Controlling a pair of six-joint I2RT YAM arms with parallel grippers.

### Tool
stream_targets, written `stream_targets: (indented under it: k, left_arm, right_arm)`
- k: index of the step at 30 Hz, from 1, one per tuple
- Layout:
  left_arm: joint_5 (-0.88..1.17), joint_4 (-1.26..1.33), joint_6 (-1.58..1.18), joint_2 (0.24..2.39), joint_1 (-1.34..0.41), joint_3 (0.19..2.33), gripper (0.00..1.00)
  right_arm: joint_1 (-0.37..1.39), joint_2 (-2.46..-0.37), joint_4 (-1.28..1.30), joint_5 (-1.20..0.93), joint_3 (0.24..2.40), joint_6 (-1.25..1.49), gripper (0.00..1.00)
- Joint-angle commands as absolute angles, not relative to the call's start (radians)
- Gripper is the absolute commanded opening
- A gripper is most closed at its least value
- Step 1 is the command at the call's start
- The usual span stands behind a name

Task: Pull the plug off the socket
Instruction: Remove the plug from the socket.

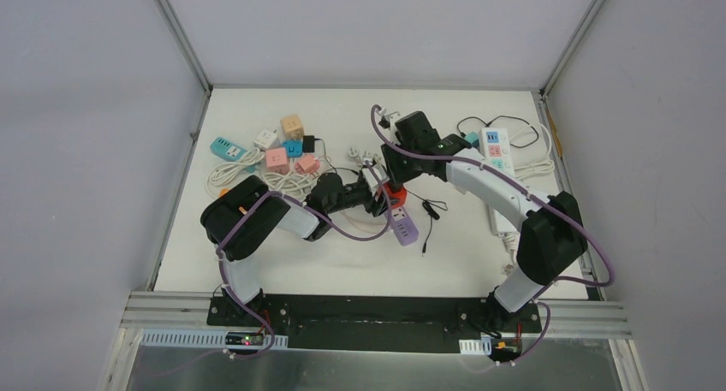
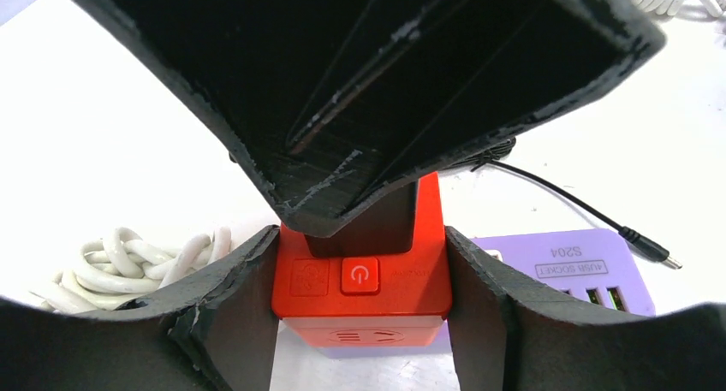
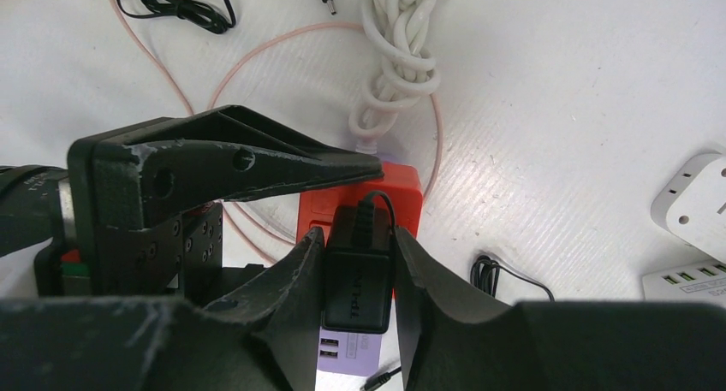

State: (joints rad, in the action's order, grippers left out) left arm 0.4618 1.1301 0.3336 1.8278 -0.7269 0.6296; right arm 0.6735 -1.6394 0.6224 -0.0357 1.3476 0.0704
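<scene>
A red cube socket (image 2: 360, 280) with a power button is held up off the table, over a purple USB strip (image 2: 574, 271). My left gripper (image 2: 360, 263) is shut on the socket's two sides. A black adapter plug (image 3: 358, 280) sits against the socket's top face (image 3: 402, 198), its thin cable leading off. My right gripper (image 3: 358, 245) is shut on the plug from above, one finger pressed on each side. In the top view both grippers meet at the socket (image 1: 394, 192) near the table's middle. The plug's pins are hidden.
Coloured socket cubes and white cables (image 1: 287, 147) are piled at the back left. A white power strip (image 1: 496, 151) lies at the right edge. A coiled white cord (image 2: 128, 263) and a loose black cable (image 2: 591, 211) lie close to the socket.
</scene>
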Motion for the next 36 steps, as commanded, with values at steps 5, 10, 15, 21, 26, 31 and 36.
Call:
stream_targets:
  k: [5, 10, 15, 21, 26, 31, 36]
  left_arm:
    - [0.455, 1.095, 0.380, 1.830, -0.730, 0.633, 0.00]
    - [0.443, 1.104, 0.383, 1.828, -0.730, 0.627, 0.00]
    - [0.445, 1.104, 0.385, 1.829, -0.730, 0.626, 0.00]
    - [0.448, 1.104, 0.388, 1.827, -0.729, 0.626, 0.00]
    - [0.453, 1.100, 0.388, 1.830, -0.729, 0.629, 0.00]
    - [0.451, 1.092, 0.395, 1.830, -0.729, 0.630, 0.00]
    - [0.451, 1.090, 0.399, 1.830, -0.729, 0.627, 0.00]
  right_arm:
    - [0.748, -1.646, 0.647, -0.096, 1.389, 0.070, 0.00]
    - [0.810, -1.697, 0.701, -0.054, 1.451, 0.056, 0.00]
    - [0.771, -1.653, 0.678, -0.017, 1.410, 0.028, 0.00]
    - [0.685, -1.591, 0.642, -0.019, 1.361, 0.028, 0.00]
    - [0.724, -1.616, 0.650, -0.077, 1.378, 0.052, 0.00]
    - [0.797, -1.664, 0.702, -0.083, 1.449, 0.053, 0.00]
    - [0.759, -1.626, 0.683, -0.060, 1.408, 0.030, 0.00]
